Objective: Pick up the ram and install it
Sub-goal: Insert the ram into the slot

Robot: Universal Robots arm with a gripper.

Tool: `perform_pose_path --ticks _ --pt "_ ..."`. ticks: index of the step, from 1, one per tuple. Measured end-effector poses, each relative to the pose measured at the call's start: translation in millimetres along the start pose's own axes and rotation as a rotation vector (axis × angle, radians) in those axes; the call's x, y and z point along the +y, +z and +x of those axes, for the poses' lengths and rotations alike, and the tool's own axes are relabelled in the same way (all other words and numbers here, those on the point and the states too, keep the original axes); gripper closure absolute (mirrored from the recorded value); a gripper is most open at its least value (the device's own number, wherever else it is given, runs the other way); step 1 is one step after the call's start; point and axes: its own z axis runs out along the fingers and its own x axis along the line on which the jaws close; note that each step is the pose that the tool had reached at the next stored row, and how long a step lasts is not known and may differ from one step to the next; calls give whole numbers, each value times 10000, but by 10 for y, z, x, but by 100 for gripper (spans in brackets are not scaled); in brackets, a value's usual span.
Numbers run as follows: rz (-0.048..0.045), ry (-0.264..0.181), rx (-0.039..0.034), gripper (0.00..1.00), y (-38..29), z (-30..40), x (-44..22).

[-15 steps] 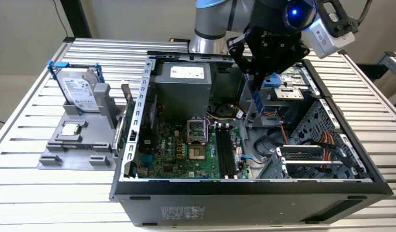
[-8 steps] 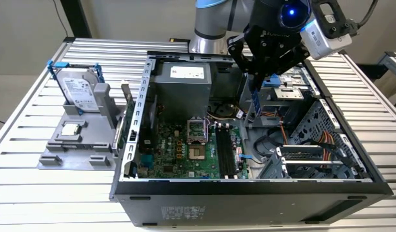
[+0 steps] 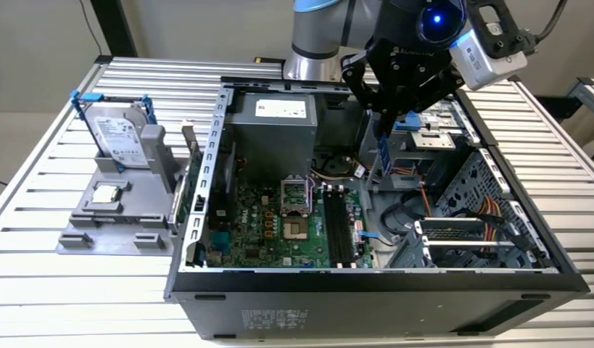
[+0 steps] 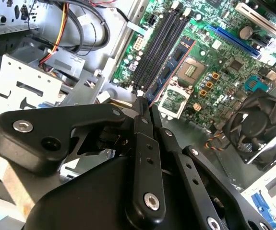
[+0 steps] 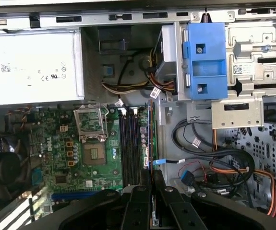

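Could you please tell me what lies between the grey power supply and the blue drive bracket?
A bundle of cables lies there, seen in the first wrist view.

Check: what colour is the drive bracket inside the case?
Bright blue. The drive bracket shows best in the first wrist view, mounted on the bare metal cage.

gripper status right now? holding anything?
Gripper: shut on the ram, a long, narrow blue-green circuit stick hanging edge-down from the fingertips over the open computer case, above the motherboard's black memory slots.
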Motion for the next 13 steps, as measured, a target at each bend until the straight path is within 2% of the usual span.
perform_pose_path --ticks 13 --pt "26 -146 3 100 151 -49 2"
